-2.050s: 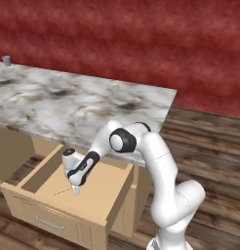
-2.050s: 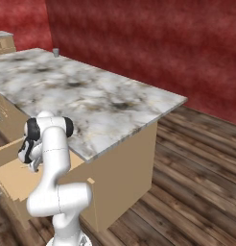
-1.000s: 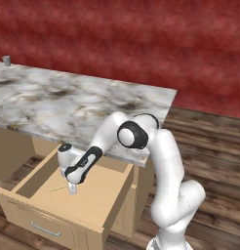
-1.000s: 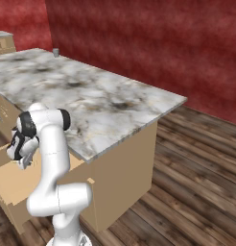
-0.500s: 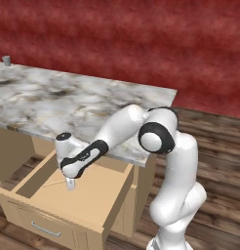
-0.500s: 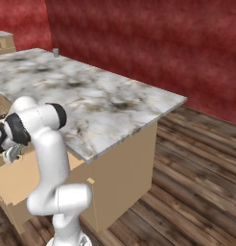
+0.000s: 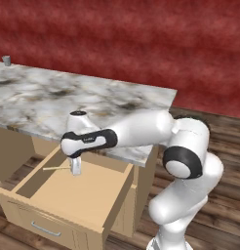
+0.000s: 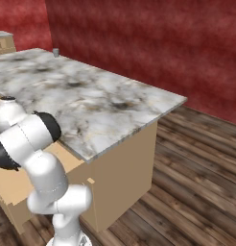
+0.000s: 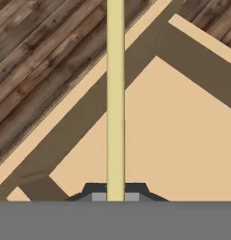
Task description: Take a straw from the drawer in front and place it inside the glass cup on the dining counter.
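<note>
Fingers (image 9: 99, 197) of the gripper (image 7: 76, 170) are clamped on the straw (image 9: 115, 93), a thin, straight, pale yellow-green stick running from between the dark tips up across the hand view. From the left base view it juts sideways from the gripper above the open drawer (image 7: 68, 195), a shallow light-tan wooden box with a slim silver bar handle. Behind stretches the dining counter (image 7: 53, 102), a thick veined marble slab, with the small greyish glass cup (image 7: 6, 60) at its far corner.
</note>
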You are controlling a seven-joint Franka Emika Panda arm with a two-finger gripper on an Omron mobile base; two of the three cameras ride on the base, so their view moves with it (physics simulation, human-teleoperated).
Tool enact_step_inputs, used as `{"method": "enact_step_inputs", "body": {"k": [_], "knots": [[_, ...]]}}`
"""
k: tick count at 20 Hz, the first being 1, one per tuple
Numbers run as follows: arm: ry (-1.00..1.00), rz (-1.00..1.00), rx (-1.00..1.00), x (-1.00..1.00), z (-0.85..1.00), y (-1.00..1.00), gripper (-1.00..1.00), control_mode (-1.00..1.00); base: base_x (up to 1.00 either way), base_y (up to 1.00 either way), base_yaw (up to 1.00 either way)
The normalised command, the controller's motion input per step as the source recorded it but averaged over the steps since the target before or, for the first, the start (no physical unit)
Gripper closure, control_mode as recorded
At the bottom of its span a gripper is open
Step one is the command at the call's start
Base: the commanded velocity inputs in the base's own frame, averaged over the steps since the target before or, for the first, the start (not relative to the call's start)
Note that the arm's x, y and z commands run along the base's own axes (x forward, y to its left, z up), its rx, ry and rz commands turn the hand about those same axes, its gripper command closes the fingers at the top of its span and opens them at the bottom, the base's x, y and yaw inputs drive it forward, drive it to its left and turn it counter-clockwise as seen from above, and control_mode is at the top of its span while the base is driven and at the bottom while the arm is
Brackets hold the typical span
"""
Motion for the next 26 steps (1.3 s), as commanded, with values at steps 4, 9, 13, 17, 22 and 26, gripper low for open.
{"method": "enact_step_inputs", "body": {"k": [4,9,13,17,22,26], "knots": [[0.03,-0.01,0.01,-0.11,1.00,-0.49,1.00,-1.00,0.00,0.00,0.00],[0.00,-0.02,0.00,-0.05,1.00,-0.45,1.00,-1.00,0.00,0.00,0.00],[0.00,-0.04,-0.01,0.00,1.00,-0.58,1.00,-1.00,0.00,0.00,0.00],[0.00,-0.06,-0.07,0.00,0.55,-0.68,1.00,-1.00,0.00,0.00,0.00],[0.00,-0.07,-0.12,0.00,0.20,-0.70,1.00,-1.00,0.00,0.00,0.00],[0.00,-0.08,-0.11,0.00,0.05,-0.65,1.00,-1.00,0.00,0.00,0.00]]}}
